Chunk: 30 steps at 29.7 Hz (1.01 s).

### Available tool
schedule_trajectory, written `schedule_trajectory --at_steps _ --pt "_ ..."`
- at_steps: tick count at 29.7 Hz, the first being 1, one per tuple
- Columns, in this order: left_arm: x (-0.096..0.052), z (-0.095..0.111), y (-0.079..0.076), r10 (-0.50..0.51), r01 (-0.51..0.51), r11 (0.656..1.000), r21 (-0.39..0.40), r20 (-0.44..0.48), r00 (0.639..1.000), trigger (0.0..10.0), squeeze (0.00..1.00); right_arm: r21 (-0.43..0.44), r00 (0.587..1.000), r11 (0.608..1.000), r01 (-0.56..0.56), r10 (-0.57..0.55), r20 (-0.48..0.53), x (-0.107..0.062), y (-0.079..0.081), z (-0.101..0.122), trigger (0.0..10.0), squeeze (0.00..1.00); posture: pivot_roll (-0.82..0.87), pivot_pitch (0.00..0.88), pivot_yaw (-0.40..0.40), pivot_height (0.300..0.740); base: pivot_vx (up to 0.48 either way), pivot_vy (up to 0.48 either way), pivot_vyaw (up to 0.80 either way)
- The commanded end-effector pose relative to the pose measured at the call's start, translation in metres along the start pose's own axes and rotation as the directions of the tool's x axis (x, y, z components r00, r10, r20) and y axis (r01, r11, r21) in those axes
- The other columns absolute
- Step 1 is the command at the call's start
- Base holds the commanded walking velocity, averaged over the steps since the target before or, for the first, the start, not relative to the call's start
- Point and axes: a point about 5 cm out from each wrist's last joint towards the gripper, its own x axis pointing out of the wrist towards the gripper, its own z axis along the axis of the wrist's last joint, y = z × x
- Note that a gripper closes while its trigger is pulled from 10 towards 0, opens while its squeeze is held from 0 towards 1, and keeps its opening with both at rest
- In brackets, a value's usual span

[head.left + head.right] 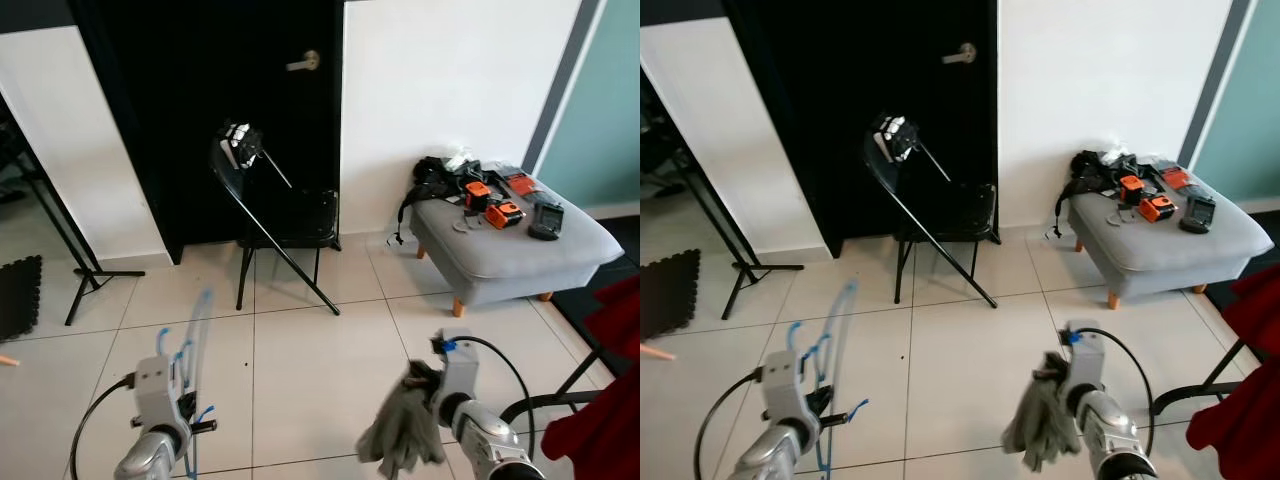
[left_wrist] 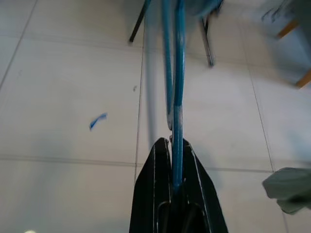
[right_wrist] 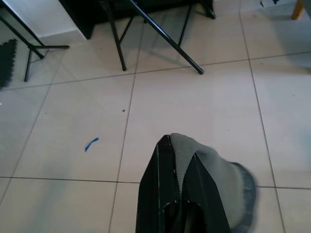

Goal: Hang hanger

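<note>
My left gripper (image 1: pixel 188 398) is shut on a blue hanger (image 1: pixel 197 330), held low at the bottom left; the hanger is blurred and rises above the fingers. In the left wrist view the blue hanger (image 2: pixel 176 92) runs straight out from between the closed black fingers (image 2: pixel 158 194). My right gripper (image 1: pixel 418 392) at the bottom centre-right is shut on a grey-green cloth (image 1: pixel 400 430) that droops below it. The right wrist view has the cloth (image 3: pixel 214 174) pinched between the fingers (image 3: pixel 158 189) above the tiled floor.
A black folding chair (image 1: pixel 290 225) stands before a black door (image 1: pixel 215 90). A grey ottoman (image 1: pixel 520 245) with bags and orange gear sits at the right. A tripod stand (image 1: pixel 75 270) is left, red fabric (image 1: pixel 600 425) on a black rack at bottom right.
</note>
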Motion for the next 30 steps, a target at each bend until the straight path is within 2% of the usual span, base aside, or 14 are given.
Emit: schedule_trajectory --at_steps 1,2,3,4,7,18,30 --pt "-0.009 -0.009 0.008 0.011 -0.011 1.000 -0.016 -0.003 1.000 10.0 0.00 0.008 1.000 1.000 -0.001 0.001 -0.002 -0.002 -0.002 -0.002 10.0 0.00 -0.05 0.004 0.033 0.740 0.000 0.000 0.73" --pt "-0.020 -0.016 0.014 0.013 -0.013 1.000 -0.019 0.008 1.000 10.0 0.00 0.008 1.000 1.000 0.000 0.000 0.001 -0.004 -0.004 -0.002 10.0 0.00 -0.05 0.014 0.029 0.740 0.000 0.000 0.73" --pt "-0.020 -0.016 0.014 0.013 -0.013 1.000 -0.019 0.008 1.000 10.0 0.00 0.008 1.000 1.000 0.000 0.000 0.001 -0.004 -0.004 -0.002 10.0 0.00 -0.05 0.014 0.029 0.740 0.000 0.000 0.73" --pt "-0.028 -0.022 0.019 0.014 -0.014 1.000 -0.019 0.012 1.000 10.0 0.00 0.002 1.000 1.000 -0.006 0.006 0.001 -0.005 -0.006 -0.002 10.0 0.00 -0.04 0.018 0.023 0.740 0.000 0.000 0.73" --pt "-0.035 -0.029 0.020 0.002 -0.002 1.000 -0.024 0.007 1.000 10.0 0.00 -0.001 1.000 1.000 -0.011 0.011 -0.001 -0.007 -0.009 -0.003 10.0 0.00 -0.05 0.023 0.017 0.740 0.000 0.000 0.73" --pt "-0.037 -0.029 0.017 -0.032 0.032 0.999 -0.005 0.014 0.999 10.0 0.00 0.002 1.000 1.000 -0.021 0.021 -0.012 -0.011 -0.010 -0.008 10.0 0.00 -0.04 0.033 0.021 0.740 0.000 0.000 0.73" --pt "-0.045 -0.032 0.028 -0.006 0.008 0.998 -0.067 0.022 1.000 10.0 0.00 0.012 0.998 0.999 -0.031 0.032 -0.059 -0.014 -0.011 -0.019 10.0 0.00 -0.03 0.008 0.004 0.740 0.000 0.000 0.73"
